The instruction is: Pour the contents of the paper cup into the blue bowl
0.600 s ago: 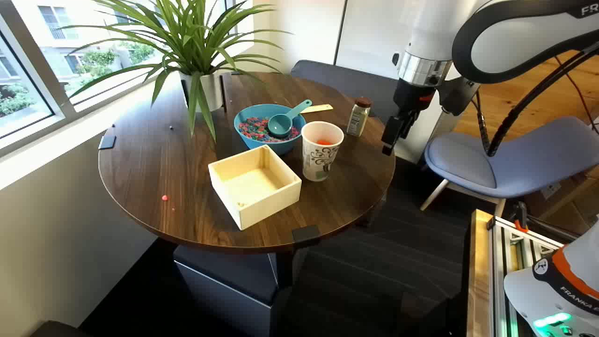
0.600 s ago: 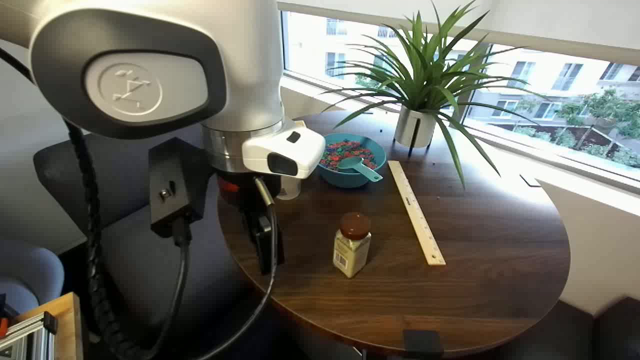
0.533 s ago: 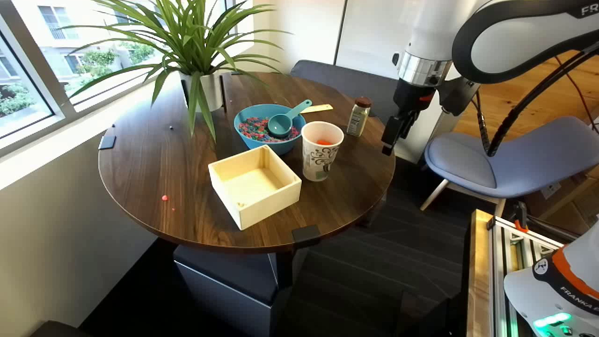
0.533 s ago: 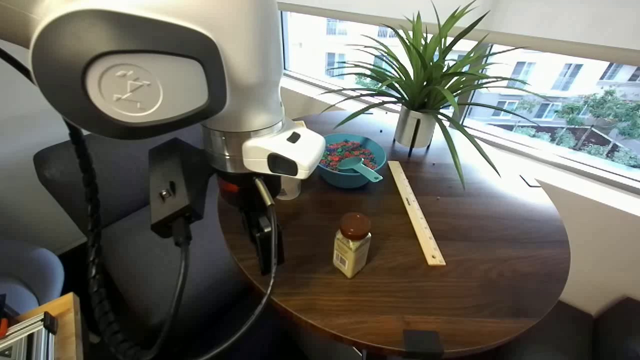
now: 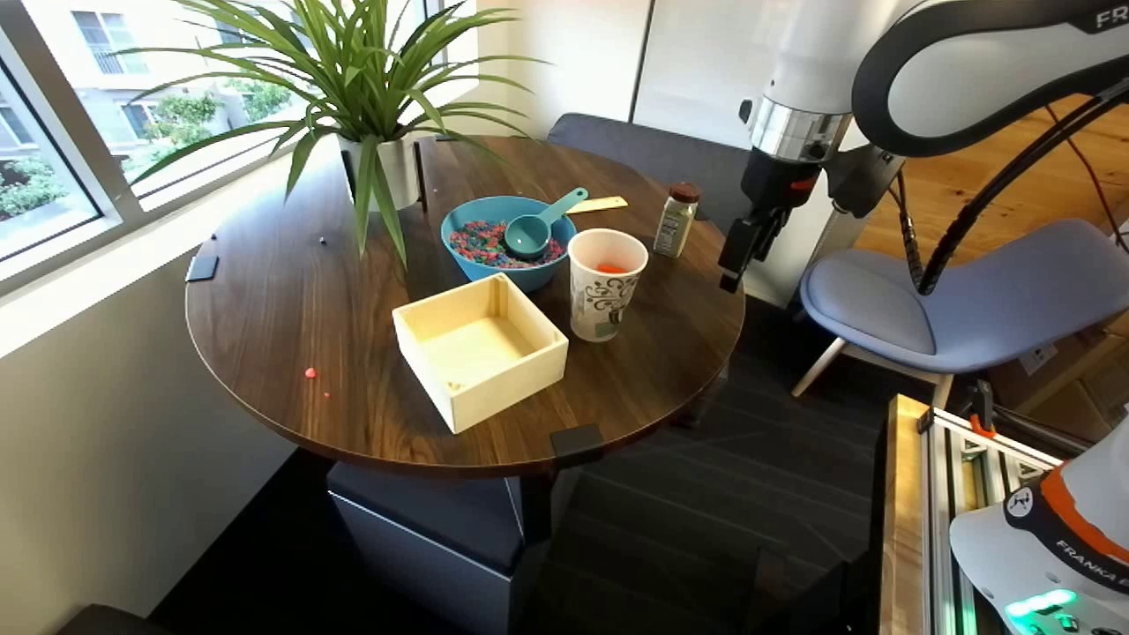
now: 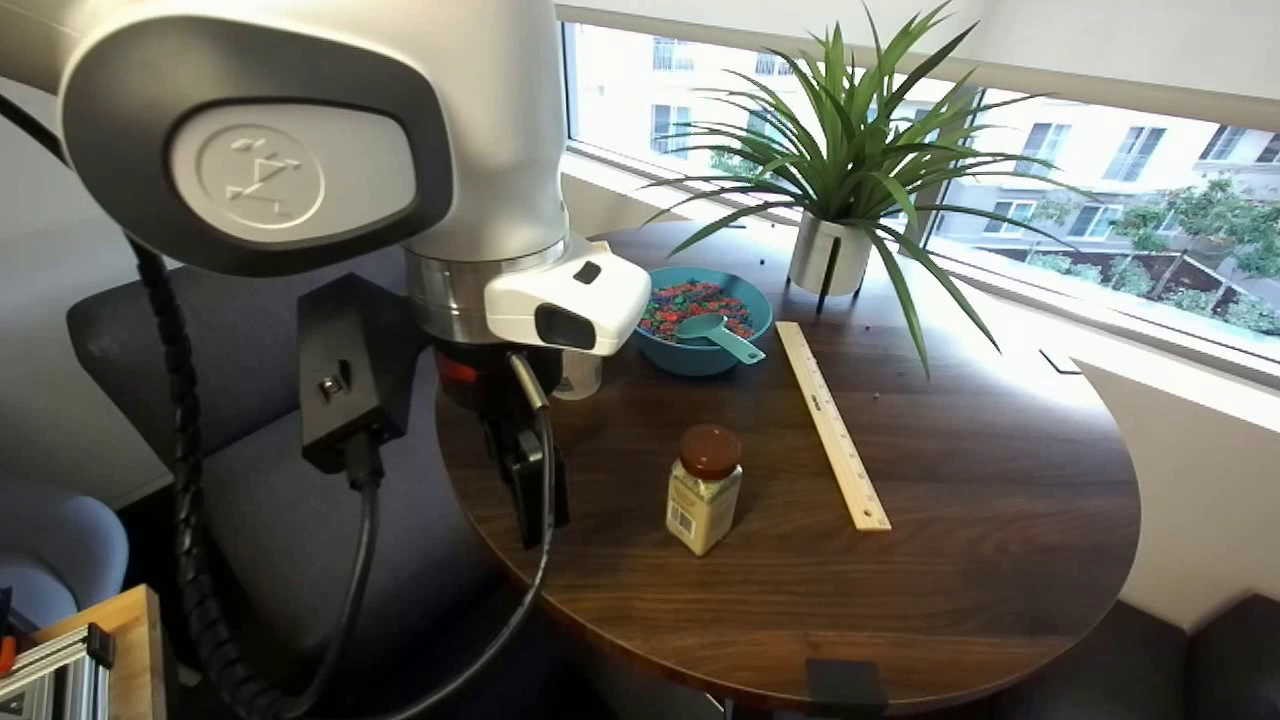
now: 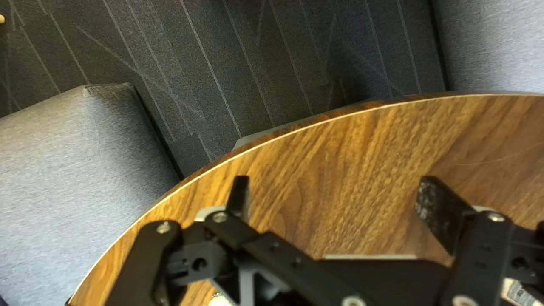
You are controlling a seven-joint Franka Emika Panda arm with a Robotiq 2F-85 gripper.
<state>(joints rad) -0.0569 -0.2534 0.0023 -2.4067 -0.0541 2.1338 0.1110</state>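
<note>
The paper cup, whitish with a dark swirl print, stands upright on the table in an exterior view. Its contents, orange-red bits, show inside it. In an exterior view the cup is mostly hidden behind the arm. The blue bowl is behind the cup in an exterior view and holds multicoloured bits and a teal scoop; the bowl also shows in an exterior view. My gripper is above the table's edge, apart from cup and bowl. In the wrist view the gripper is open and empty, over bare wood.
A pale wooden open box stands beside the cup and bowl. A brown-lidded jar is between the cup and the gripper's side. A wooden ruler lies past the bowl. A potted plant stands near the window. A chair is nearby.
</note>
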